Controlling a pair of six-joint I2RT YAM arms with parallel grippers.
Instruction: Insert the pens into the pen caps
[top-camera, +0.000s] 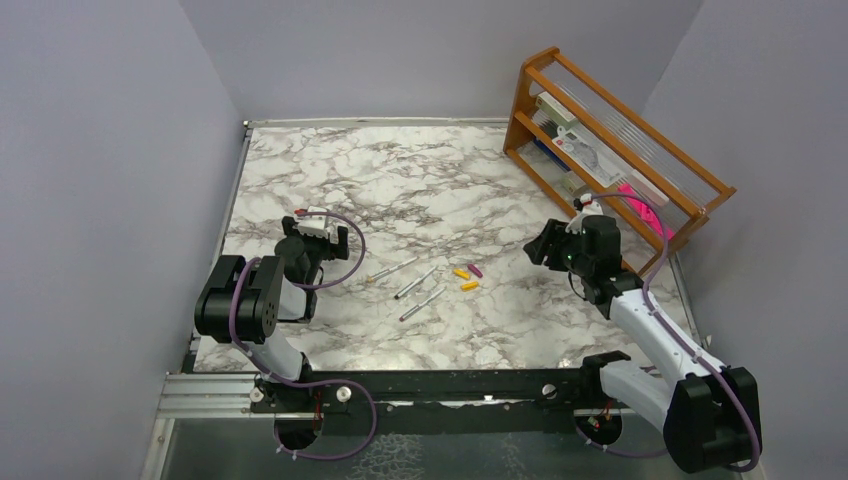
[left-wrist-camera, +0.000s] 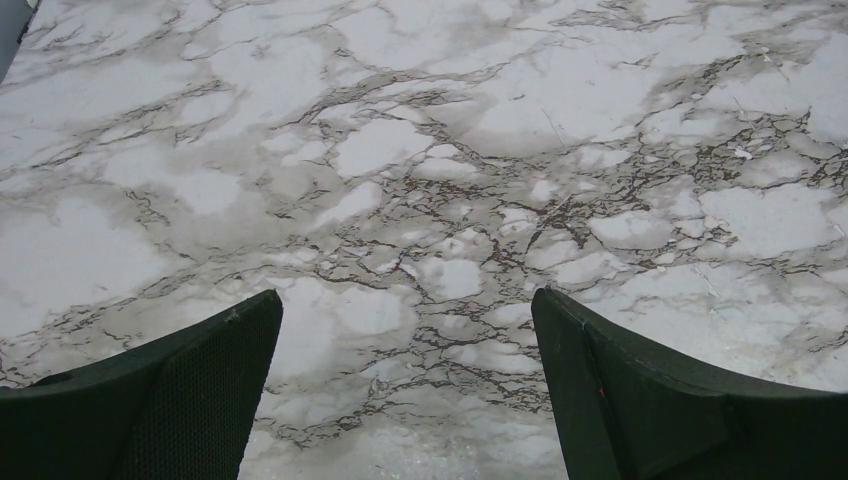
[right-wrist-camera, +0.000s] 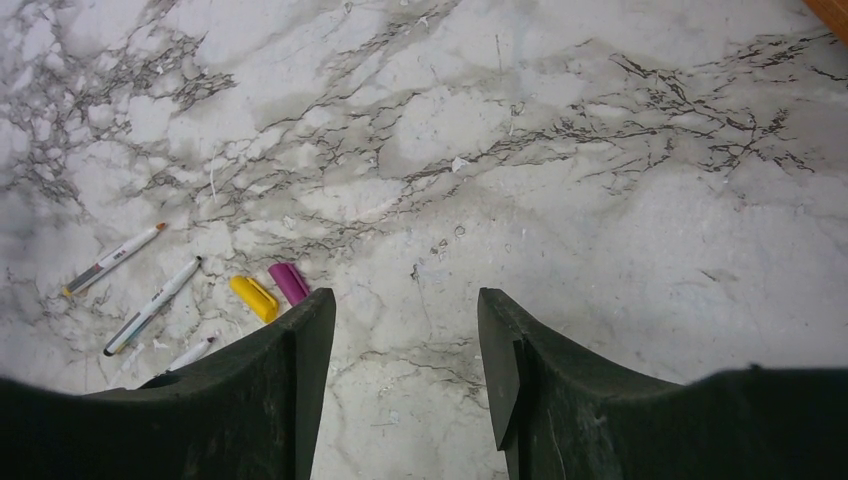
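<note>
Three slim silver pens (top-camera: 392, 268) (top-camera: 415, 283) (top-camera: 423, 303) lie side by side on the marble table, at its middle. Just to their right lie the pen caps: a yellow one (top-camera: 461, 272), a purple one (top-camera: 475, 270) and an orange-yellow one (top-camera: 469, 286). My right gripper (top-camera: 540, 245) hovers to the right of the caps, open and empty (right-wrist-camera: 405, 300). In its wrist view, the yellow cap (right-wrist-camera: 255, 298) and purple cap (right-wrist-camera: 289, 283) sit just beyond its left finger, with the pens (right-wrist-camera: 152, 306) farther left. My left gripper (top-camera: 316, 236) stands wide open left of the pens, over bare marble (left-wrist-camera: 405, 300).
A wooden rack (top-camera: 610, 130) leans at the back right, with a flat bright-pink object (top-camera: 645, 215) at its lower end, close behind my right wrist. Grey walls close in on the table's left, back and right sides.
</note>
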